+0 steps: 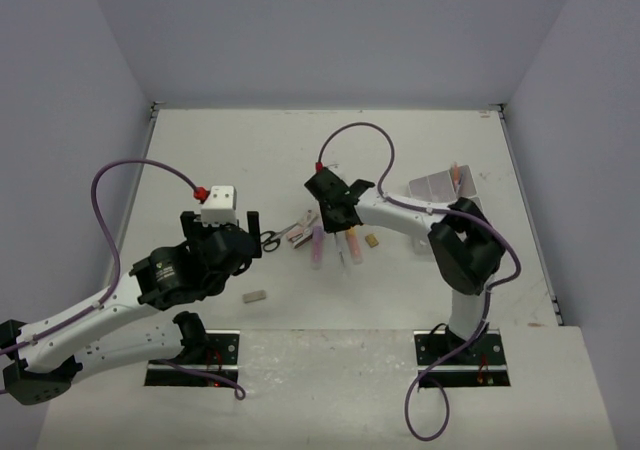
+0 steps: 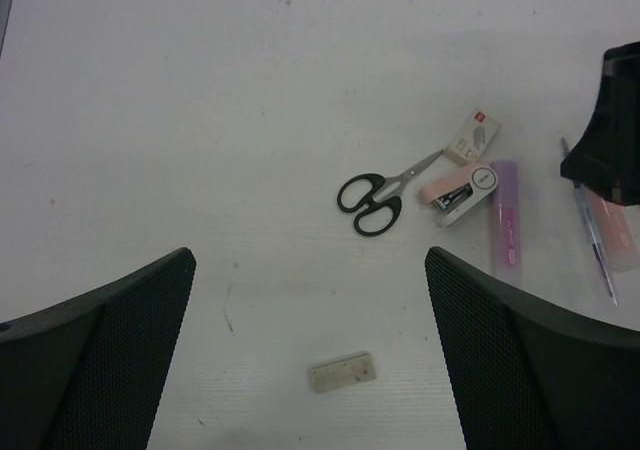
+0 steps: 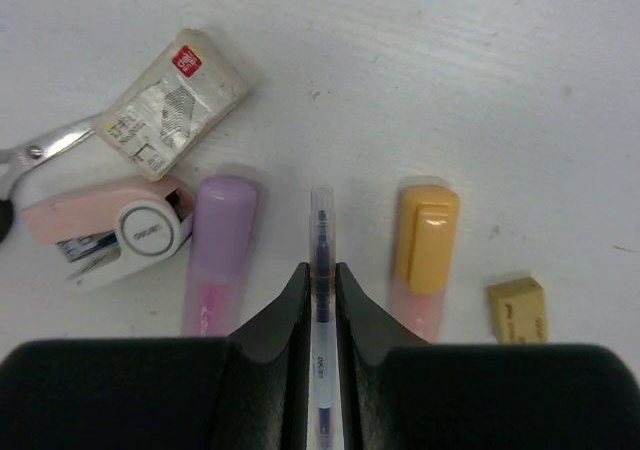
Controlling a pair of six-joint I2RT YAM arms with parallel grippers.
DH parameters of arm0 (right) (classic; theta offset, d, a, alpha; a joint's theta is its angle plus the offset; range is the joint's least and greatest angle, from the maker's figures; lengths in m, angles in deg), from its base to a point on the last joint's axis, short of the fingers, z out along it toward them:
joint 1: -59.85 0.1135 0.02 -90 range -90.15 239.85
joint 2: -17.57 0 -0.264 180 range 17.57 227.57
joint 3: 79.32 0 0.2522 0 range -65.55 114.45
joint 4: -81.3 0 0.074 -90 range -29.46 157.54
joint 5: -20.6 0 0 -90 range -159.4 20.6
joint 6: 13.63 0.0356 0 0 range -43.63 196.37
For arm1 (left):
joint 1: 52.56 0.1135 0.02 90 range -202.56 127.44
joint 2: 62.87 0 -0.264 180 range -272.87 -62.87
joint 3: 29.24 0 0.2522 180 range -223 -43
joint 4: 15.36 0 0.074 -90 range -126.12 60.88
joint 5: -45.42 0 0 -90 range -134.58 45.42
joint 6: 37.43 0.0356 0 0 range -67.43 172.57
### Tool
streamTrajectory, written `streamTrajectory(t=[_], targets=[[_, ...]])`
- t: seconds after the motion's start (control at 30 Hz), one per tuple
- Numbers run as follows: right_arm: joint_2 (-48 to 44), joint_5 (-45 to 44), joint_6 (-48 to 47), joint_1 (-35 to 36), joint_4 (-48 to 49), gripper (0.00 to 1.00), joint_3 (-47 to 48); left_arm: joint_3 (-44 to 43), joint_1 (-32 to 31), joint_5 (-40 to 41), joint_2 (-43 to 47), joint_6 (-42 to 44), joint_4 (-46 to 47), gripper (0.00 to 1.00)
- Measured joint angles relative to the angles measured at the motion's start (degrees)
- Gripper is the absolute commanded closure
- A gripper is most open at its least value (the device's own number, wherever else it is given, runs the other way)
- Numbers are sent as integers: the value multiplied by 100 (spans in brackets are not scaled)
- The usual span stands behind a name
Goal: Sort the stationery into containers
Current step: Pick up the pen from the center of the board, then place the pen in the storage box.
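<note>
My right gripper (image 3: 320,275) is shut on a thin clear pen with blue ink (image 3: 321,225), low over the table between a purple marker (image 3: 222,255) and an orange marker (image 3: 426,245). A tan eraser (image 3: 518,310) lies right of the orange marker. Black-handled scissors (image 2: 372,192) lie left of the group. My left gripper (image 2: 310,270) is open and empty above a grey eraser (image 2: 342,371). From above, the right gripper (image 1: 335,210) is mid-table, the left gripper (image 1: 250,232) is to its left, and the white divided tray (image 1: 440,186) stands far right.
A pink stapler (image 3: 105,235) and a white printed packet (image 3: 175,100) lie just left of the purple marker, by the scissors' blades. The tray holds an orange-pink item (image 1: 457,176) in a back compartment. Grey walls close the table's back and sides.
</note>
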Motion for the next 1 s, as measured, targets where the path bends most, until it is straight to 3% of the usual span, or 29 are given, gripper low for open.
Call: streamTrajectory(t=[0.17, 0.3, 0.4, 0.63, 1.0], targets=[[-1993, -498, -139, -402, 609, 100, -788, 0, 0, -4, 21, 2, 0, 0], [-3971, -1093, -447, -1740, 1950, 100, -1881, 2, 0, -41, 97, 47, 53, 0], [-4867, -1531, -890, -2656, 3003, 100, -2496, 2, 0, -94, 111, 116, 138, 0], [-4566, -2236, -1503, -3959, 4824, 100, -2839, 2, 0, -244, -46, 252, 259, 0], [-3552, -2576, -1665, -4213, 5600, 100, -3136, 15, 0, -401, -22, 396, 418, 0]])
